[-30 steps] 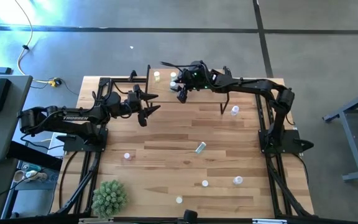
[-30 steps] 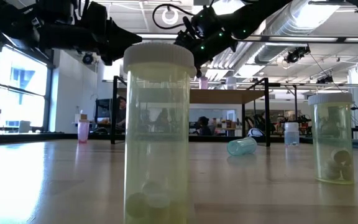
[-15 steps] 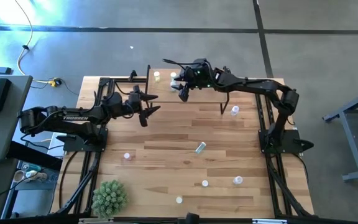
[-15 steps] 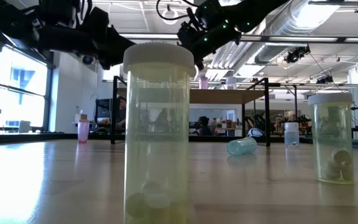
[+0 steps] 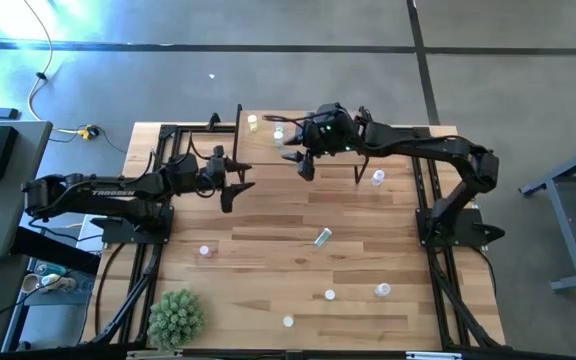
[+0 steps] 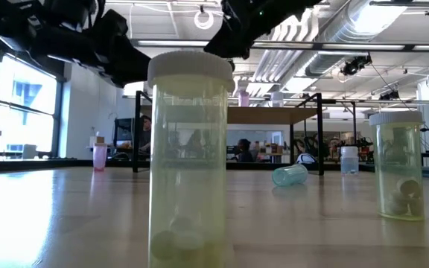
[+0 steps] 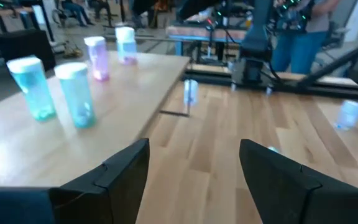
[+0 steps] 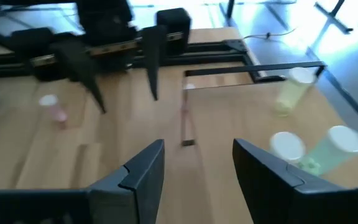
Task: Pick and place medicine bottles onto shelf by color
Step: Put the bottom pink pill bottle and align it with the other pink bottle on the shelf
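The shelf (image 5: 313, 150) stands at the table's far edge on thin black legs. Several medicine bottles stand on its left part: a yellow one (image 8: 294, 90), a green one (image 8: 328, 149) and a white-capped one (image 8: 288, 146). More medicine bottles are scattered over the table: a green one lying on its side (image 5: 322, 237), a pink one (image 5: 205, 251) and a yellow one (image 5: 288, 321). My right gripper (image 5: 306, 165) hangs open and empty above the shelf's near edge. Left of the shelf, my left gripper (image 5: 233, 188) is open, empty and off the table.
A spiky green plant (image 5: 176, 318) stands at the near left corner. A white bottle (image 5: 377, 177) stands by the shelf's right leg. Two more stand near the front right (image 5: 329, 295) (image 5: 382, 290). Both arms' black frames line the table's left and right edges.
My right gripper has risen from just over the bottles on the shelf and drawn back toward the table's right and near side, still open and empty. The bottles on the shelf stand as before.
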Action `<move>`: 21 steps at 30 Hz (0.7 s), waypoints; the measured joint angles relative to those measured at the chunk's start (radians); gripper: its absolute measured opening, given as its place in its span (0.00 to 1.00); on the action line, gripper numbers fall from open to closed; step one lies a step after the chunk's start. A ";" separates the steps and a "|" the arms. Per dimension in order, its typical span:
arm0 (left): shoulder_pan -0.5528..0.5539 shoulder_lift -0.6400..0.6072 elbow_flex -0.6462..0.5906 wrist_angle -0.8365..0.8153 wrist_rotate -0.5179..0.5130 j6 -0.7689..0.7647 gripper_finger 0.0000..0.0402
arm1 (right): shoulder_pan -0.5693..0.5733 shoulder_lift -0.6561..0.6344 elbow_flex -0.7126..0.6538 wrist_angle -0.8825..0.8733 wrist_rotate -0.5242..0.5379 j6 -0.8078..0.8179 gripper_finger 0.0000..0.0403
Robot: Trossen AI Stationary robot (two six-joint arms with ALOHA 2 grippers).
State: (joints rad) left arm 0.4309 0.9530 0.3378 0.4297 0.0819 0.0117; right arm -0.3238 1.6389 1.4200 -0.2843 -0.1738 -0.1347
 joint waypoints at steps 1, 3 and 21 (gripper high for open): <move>-0.010 -0.018 0.000 -0.030 0.000 0.000 0.59 | 0.008 -0.008 0.000 -0.011 0.000 0.003 0.45; -0.034 -0.057 0.003 -0.094 -0.007 0.000 0.59 | 0.025 -0.020 0.000 -0.032 0.000 0.003 0.45; -0.393 -0.141 0.308 -0.952 -0.173 -0.026 0.59 | 0.134 -0.027 0.000 -0.069 0.099 0.030 0.45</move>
State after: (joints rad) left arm 0.0376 0.8124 0.6456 -0.5225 -0.0909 -0.0140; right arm -0.1899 1.6119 1.4200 -0.3532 -0.0745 -0.1047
